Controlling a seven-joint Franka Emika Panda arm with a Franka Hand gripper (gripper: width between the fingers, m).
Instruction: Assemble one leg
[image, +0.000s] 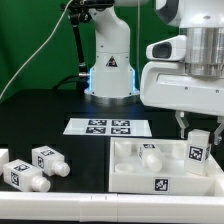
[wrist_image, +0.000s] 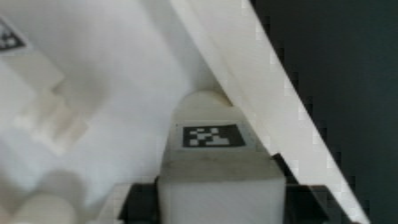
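Note:
My gripper (image: 196, 134) is shut on a leg (image: 198, 148), a small white block with a black-and-white tag, and holds it upright over the right corner of the white tray (image: 132, 172). In the wrist view the leg (wrist_image: 215, 140) sits between my dark fingers (wrist_image: 146, 203), its tag facing the camera and its rounded end pointing down beside the tray's rim (wrist_image: 240, 70). My gripper (wrist_image: 217, 205) is closed around its body. Another leg (image: 150, 155) lies inside the tray.
Two more legs (image: 47, 160) (image: 20, 176) lie at the exterior view's left, near the table's front. The marker board (image: 108, 126) lies in front of the robot base (image: 108, 70). A green backdrop and cables stand behind.

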